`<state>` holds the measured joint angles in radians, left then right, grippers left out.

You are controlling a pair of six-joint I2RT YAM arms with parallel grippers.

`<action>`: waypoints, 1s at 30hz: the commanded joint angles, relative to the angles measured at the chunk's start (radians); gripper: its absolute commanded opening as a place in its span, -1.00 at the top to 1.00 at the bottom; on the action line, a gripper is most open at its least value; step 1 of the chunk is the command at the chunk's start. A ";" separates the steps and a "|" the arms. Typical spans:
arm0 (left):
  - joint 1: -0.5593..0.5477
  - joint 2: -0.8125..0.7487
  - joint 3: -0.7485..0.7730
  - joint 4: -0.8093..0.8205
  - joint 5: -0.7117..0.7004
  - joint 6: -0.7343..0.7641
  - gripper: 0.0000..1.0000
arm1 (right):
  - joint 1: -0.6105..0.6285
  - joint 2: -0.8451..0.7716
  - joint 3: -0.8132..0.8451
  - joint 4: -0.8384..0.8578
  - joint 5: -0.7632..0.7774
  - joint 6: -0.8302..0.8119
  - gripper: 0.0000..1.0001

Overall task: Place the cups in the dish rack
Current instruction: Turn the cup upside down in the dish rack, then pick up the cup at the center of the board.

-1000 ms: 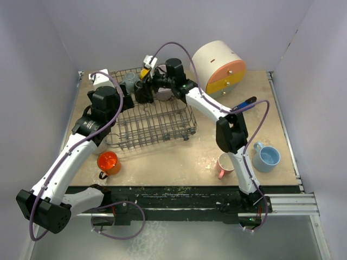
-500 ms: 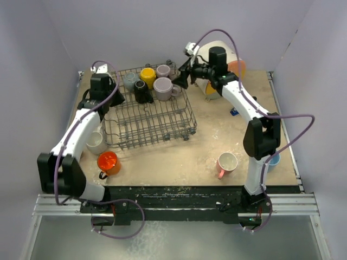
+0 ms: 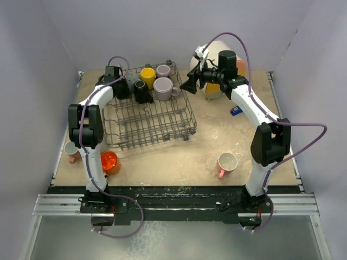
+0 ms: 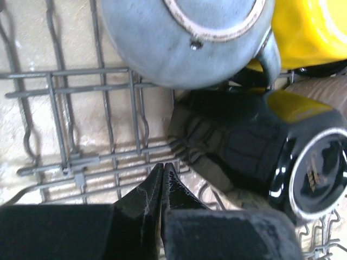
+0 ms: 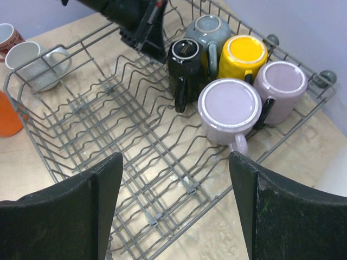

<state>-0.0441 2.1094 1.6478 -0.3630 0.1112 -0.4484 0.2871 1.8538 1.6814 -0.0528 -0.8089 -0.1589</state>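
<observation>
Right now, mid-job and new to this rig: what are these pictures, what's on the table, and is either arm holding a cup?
Two robot arms are bolted at the near edge of the table, each ending in a two-finger gripper. The wide picture is from a fixed camera above and behind them; the other two are from a camera on each wrist. The wire dish rack holds five cups at its far end: a grey cup, yellow cup, black cup, large mauve cup and small mauve cup. Outside it stand an orange cup, a pink-handled cup and a reddish cup. The left gripper is shut on nothing, beside the grey and black cups. The right gripper is open and empty, right of the rack, near a white cylinder.
</observation>
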 commanded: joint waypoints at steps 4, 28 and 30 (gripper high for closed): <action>0.001 0.078 0.121 0.043 0.091 -0.051 1.00 | -0.003 -0.061 -0.029 0.013 -0.041 0.030 -0.61; -0.059 0.071 0.135 0.100 0.091 -0.044 0.64 | -0.003 -0.071 -0.071 0.025 -0.067 0.057 -0.61; -0.059 0.070 0.141 0.115 0.118 -0.048 0.63 | -0.002 -0.070 -0.072 0.027 -0.071 0.061 -0.61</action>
<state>-0.0624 2.2566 1.7836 -0.3553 0.1326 -0.4782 0.2867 1.8423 1.6108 -0.0544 -0.8383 -0.1143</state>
